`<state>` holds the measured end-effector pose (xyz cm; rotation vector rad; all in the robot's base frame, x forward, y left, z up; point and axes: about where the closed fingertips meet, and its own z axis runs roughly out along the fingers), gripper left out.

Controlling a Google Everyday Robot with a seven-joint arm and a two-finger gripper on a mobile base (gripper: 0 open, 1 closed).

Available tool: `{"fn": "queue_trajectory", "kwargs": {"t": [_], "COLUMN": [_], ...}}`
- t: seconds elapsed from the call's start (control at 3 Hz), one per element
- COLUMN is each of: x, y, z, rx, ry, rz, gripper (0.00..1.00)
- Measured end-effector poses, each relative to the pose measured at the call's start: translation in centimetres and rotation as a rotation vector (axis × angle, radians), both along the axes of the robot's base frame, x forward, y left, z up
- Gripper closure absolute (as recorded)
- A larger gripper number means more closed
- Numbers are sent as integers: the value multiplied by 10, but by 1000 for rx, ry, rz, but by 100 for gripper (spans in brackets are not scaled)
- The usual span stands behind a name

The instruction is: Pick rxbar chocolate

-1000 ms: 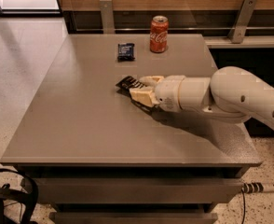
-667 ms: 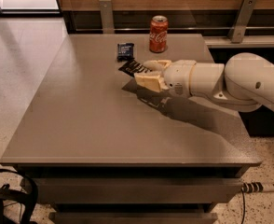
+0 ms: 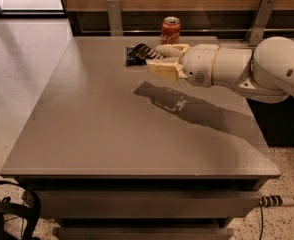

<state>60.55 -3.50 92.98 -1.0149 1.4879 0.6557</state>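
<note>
The rxbar chocolate (image 3: 145, 52), a long flat black wrapper with white lettering, is held between the cream fingers of my gripper (image 3: 157, 59). The gripper is shut on one end of the bar and holds it well above the grey table (image 3: 102, 134), near the far edge. The bar's free end points left and away. Its shadow and the arm's shadow fall on the tabletop below and to the right. The white arm reaches in from the right.
A small dark blue packet (image 3: 130, 57) lies on the table just behind and under the raised bar, partly covered by it. A red soda can (image 3: 170, 30) stands upright at the far edge. A wooden wall with metal brackets runs behind the table.
The gripper has risen with the bar and moved toward the far edge of the table. The bar has left the tabletop and now overlaps the blue packet in view.
</note>
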Motion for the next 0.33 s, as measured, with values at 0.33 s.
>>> {"fn": "queue_trajectory", "kwargs": {"t": [0.33], "x": [-7], "y": [-2], "z": [12], "rx": [20], "ry": [-38], "rz": [18], "gripper": [100]}}
